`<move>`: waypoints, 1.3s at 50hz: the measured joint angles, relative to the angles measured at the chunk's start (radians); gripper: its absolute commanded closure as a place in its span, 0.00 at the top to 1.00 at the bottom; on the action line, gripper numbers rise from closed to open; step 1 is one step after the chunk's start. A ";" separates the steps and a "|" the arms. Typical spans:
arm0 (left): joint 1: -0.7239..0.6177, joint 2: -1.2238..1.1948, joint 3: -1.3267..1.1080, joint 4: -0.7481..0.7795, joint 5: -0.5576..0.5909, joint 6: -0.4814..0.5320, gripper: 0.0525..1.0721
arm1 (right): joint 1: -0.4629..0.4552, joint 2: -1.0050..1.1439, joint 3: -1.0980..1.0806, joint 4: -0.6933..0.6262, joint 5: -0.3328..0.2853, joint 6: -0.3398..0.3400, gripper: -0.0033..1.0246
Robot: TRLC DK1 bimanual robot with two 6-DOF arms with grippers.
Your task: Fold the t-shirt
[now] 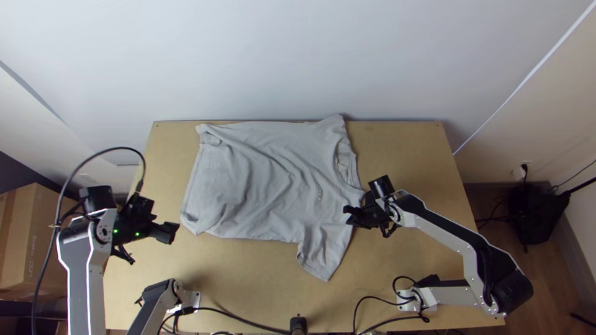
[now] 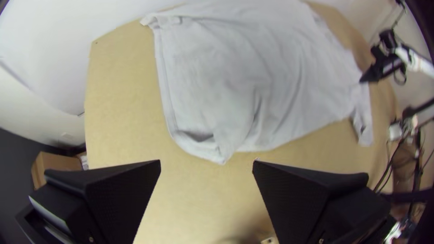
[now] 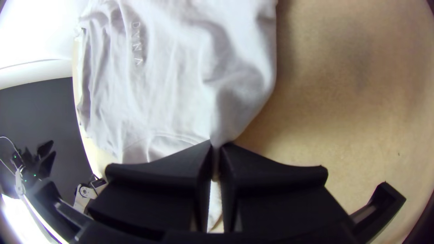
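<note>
My right gripper (image 3: 217, 143): shut on shirt (image 1: 261, 180) at shoulder, centre right, likely for folding.
Left gripper (image 2: 206, 161): wide open, empty, lower left, perhaps for hem.

Top view: bright, fairly even light w/ soft shadows on desk (image 1: 428, 149); L + R wrist views: fisheye bend, dk corners; R wrist view: wall (image 3: 36, 31) blown out, glare nr edge

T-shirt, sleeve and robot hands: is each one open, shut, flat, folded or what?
T-shirt: spread out, wrinkled, not folded up yet
Sleeve: sticking out toward the near edge
Left hand: open, holding nothing
Right hand: shut, pinching the shirt near its shoulder
</note>
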 measured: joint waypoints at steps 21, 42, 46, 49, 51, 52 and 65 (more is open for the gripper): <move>-0.114 0.070 -0.171 0.075 -0.068 0.272 0.76 | -0.001 -0.037 -0.004 0.000 0.001 0.026 0.03; -0.218 0.209 -0.222 0.156 -0.087 0.318 0.60 | -0.047 -0.049 -0.031 0.002 0.000 0.030 0.03; -0.223 0.242 -0.231 0.187 -0.087 0.318 0.59 | -0.047 -0.049 -0.032 0.003 0.001 0.030 0.03; -0.227 0.264 -0.234 0.206 -0.087 0.318 0.59 | -0.047 -0.050 -0.032 0.003 0.001 0.030 0.03; -0.228 0.279 -0.236 0.216 -0.087 0.318 0.59 | -0.047 -0.051 -0.032 0.003 0.000 0.030 0.03; -0.228 0.287 -0.236 0.222 -0.087 0.318 0.59 | -0.047 -0.051 -0.032 0.003 0.000 0.030 0.03; -0.234 0.364 -0.237 0.280 -0.087 0.312 0.59 | -0.060 -0.055 -0.032 0.003 0.000 0.030 0.03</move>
